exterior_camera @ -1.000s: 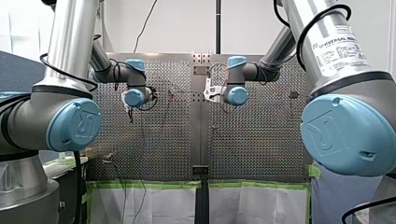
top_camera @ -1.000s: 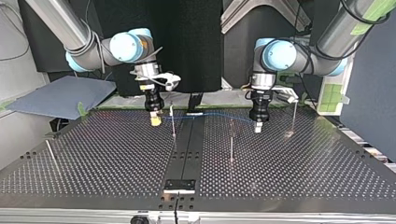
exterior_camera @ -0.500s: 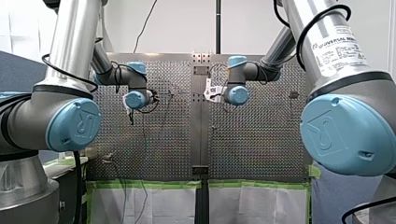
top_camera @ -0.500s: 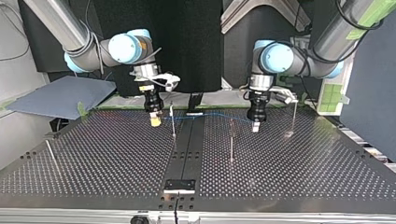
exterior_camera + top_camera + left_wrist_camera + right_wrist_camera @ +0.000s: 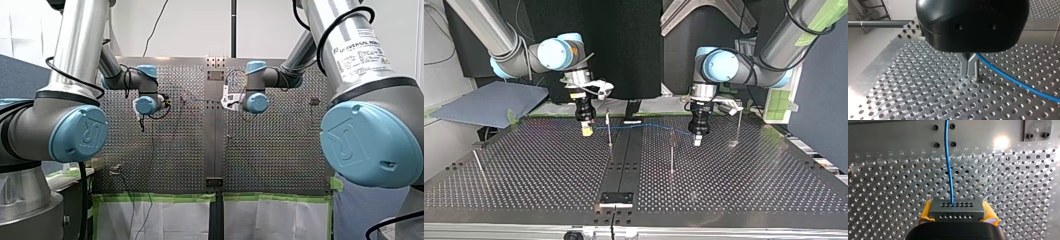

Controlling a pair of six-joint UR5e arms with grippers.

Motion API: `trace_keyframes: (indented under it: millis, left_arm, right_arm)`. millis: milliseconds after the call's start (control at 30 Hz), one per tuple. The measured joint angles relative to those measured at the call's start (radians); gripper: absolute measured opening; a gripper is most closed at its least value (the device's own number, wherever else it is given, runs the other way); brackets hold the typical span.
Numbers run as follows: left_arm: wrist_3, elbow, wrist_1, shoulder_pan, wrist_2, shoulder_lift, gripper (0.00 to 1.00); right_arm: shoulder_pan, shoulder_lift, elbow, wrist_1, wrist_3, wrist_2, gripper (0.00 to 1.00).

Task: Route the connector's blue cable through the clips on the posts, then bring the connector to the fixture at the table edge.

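Note:
In the top view my right gripper (image 5: 585,130), at the left, is shut on a small grey connector (image 5: 586,131) between yellow pads. The right wrist view shows that connector (image 5: 956,209) clamped in my right gripper (image 5: 957,206), the blue cable (image 5: 948,165) leaving its face. The cable (image 5: 644,125) runs nearly level past a thin post (image 5: 609,131) towards my left gripper (image 5: 697,141) at the right. In the left wrist view my left gripper (image 5: 969,73) has its metal fingers shut on the cable (image 5: 1013,79), right beside a post's foot (image 5: 976,75).
More thin posts stand on the perforated table: one (image 5: 671,150) just ahead of my left gripper, one (image 5: 738,126) at the top view's right, one leaning (image 5: 480,167) at its left. A black fixture (image 5: 616,198) sits at the near edge on the dark centre strip.
My right gripper has shifted slightly towards the top view's left with the connector. My left gripper has edged left and a little lower. The cable between them hangs straighter.

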Motion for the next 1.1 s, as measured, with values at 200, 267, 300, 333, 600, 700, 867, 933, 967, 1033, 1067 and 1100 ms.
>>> trace_keyframes:
  millis: [200, 267, 300, 333, 600, 700, 867, 933, 967, 1033, 1067, 1100]
  left_arm:
    - [0.0, 0.008, -0.005, 0.0, 0.013, -0.005, 0.02]
    - [0.003, 0.019, -0.016, -0.001, 0.02, -0.016, 0.02]
    - [0.006, 0.025, -0.022, -0.002, 0.022, -0.022, 0.02]
    - [0.01, 0.03, -0.028, -0.003, 0.024, -0.028, 0.02]
    - [0.015, 0.07, -0.042, -0.002, 0.021, -0.059, 0.02]
    - [0.011, 0.081, -0.045, -0.001, 0.022, -0.059, 0.02]
    - [0.009, 0.092, -0.051, 0.0, 0.025, -0.06, 0.02]
    - [0.009, 0.094, -0.052, 0.0, 0.028, -0.06, 0.02]
    - [0.008, 0.095, -0.053, 0.0, 0.031, -0.061, 0.02]
    - [0.008, 0.097, -0.054, 0.0, 0.036, -0.061, 0.02]
    - [0.008, 0.098, -0.055, 0.0, 0.039, -0.061, 0.02]
    - [0.007, 0.099, -0.056, 0.001, 0.042, -0.061, 0.02]
  right_arm:
    - [-0.009, 0.001, 0.0, 0.0, 0.0, -0.005, 0.0]
    - [-0.011, 0.001, -0.001, 0.001, 0.0, -0.007, 0.0]
    - [-0.012, 0.001, -0.003, 0.001, 0.0, -0.008, 0.0]
    - [-0.014, 0.002, -0.004, 0.003, -0.001, -0.009, 0.0]
    - [-0.023, 0.002, -0.019, 0.015, -0.01, -0.011, 0.0]
    - [-0.028, 0.002, -0.02, 0.015, -0.011, -0.011, 0.0]
    - [-0.04, 0.004, -0.025, 0.015, -0.011, -0.011, 0.0]
    - [-0.044, 0.004, -0.028, 0.016, -0.011, -0.012, 0.0]
    - [-0.047, 0.004, -0.03, 0.016, -0.011, -0.012, 0.0]
    - [-0.051, 0.004, -0.033, 0.017, -0.011, -0.013, 0.0]
    - [-0.054, 0.005, -0.036, 0.018, -0.011, -0.013, 0.0]
    - [-0.056, 0.005, -0.037, 0.018, -0.011, -0.014, 0.0]
